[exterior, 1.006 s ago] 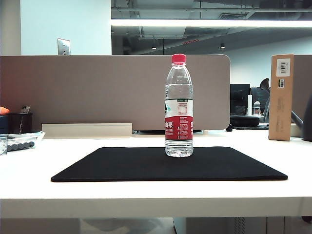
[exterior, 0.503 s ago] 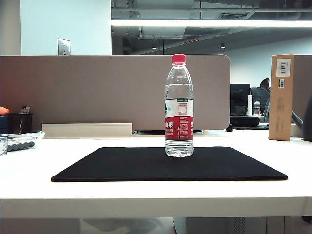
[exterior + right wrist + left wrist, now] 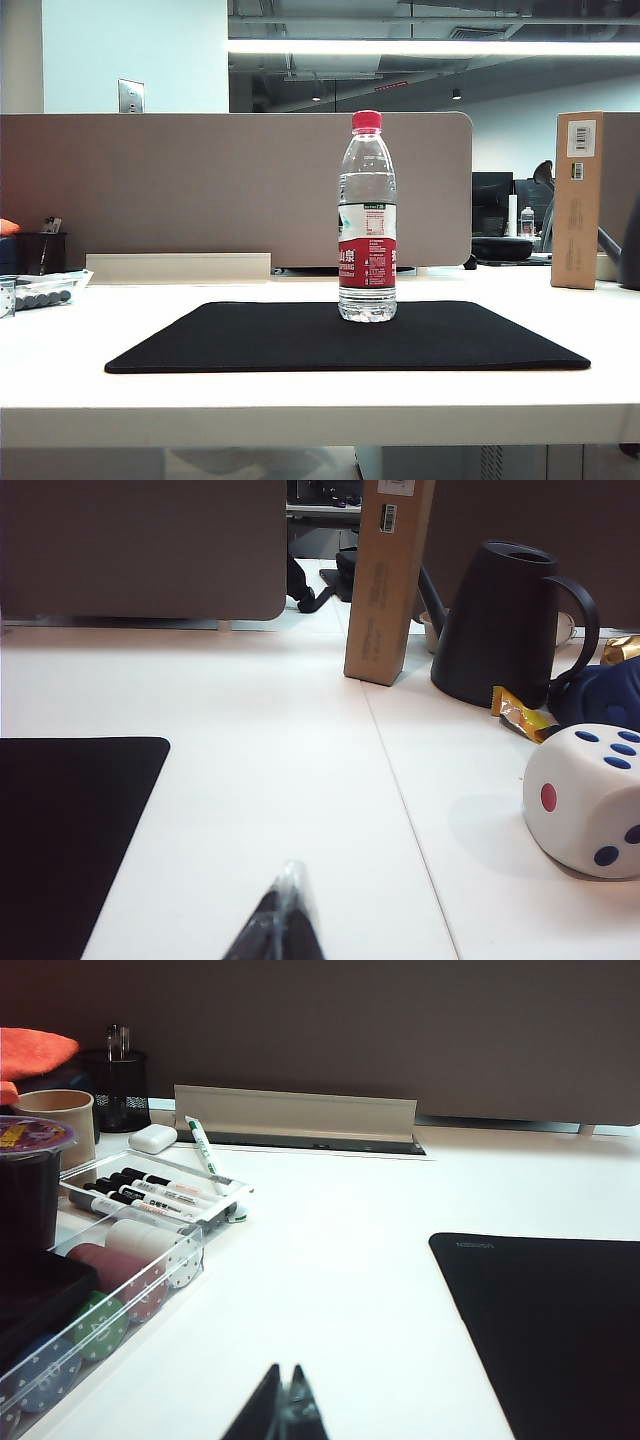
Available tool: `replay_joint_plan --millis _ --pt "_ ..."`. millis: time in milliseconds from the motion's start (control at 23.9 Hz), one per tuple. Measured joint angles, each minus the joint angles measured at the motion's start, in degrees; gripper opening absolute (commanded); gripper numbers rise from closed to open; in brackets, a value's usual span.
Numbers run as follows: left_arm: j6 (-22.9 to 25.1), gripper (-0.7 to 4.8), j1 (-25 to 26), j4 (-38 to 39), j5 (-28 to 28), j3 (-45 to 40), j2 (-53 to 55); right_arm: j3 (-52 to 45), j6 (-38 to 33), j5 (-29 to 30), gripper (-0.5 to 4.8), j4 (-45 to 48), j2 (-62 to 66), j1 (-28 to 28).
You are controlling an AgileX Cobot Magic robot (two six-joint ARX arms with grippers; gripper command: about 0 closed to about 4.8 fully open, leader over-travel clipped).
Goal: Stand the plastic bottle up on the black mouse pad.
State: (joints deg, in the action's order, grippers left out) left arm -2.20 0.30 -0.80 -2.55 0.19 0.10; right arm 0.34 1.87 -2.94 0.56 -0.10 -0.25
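Plastic bottle (image 3: 367, 218) is seen upright on the black mouse pad (image 3: 250, 340), with both grippers kept clear of it.

A red, white and green label with white characters is wrapped around the bottle; the characters are too small to be read with certainty, and the fine print above them is illegible. A barcode sticker is carried by the cardboard box (image 3: 577, 198) at the right of the frame. The left gripper (image 3: 281, 1407) is shown at the lower edge of its wrist view, jaws pressed together, nothing held, above bare white bench (image 3: 300, 400) beside the pad's corner. The right gripper (image 3: 283, 912) is likewise shown with jaws pressed together and empty. The bottle's long axis is vertical, red cap uppermost, base resting slightly right of the pad's centre, toward its far edge.
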Motion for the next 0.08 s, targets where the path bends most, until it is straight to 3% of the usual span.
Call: replay_joint_plan --millis 84 --pt "0.00 -0.04 0.00 0.00 0.00 0.00 0.00 0.00 0.00 0.00 -0.05 0.00 0.00 0.00"
